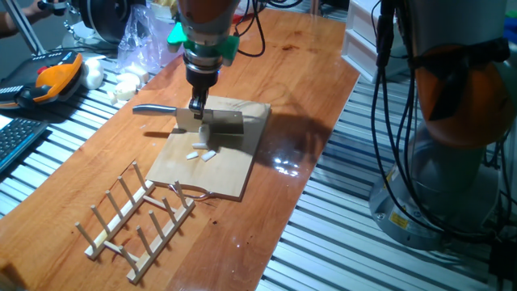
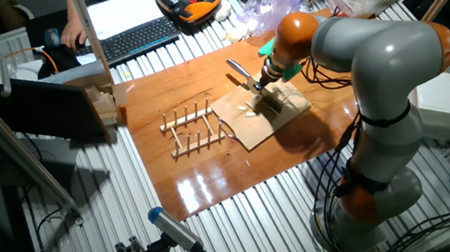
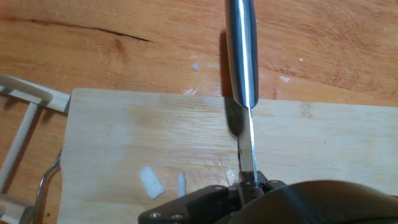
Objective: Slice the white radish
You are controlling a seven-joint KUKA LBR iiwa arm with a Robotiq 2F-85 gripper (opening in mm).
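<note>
Slicing step in hand — the gripper [image 1: 197,107] is clamping a knife [image 3: 242,74] above the board [image 1: 234,174]; radish [image 1: 203,152] slices are lying there. Next cut is calling for realignment, I judge.

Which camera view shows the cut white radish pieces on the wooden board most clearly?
The hand view: two white radish pieces lie large and sharp on the board. One fixed view shows them small beside the knife; in the other they are only specks.
</note>
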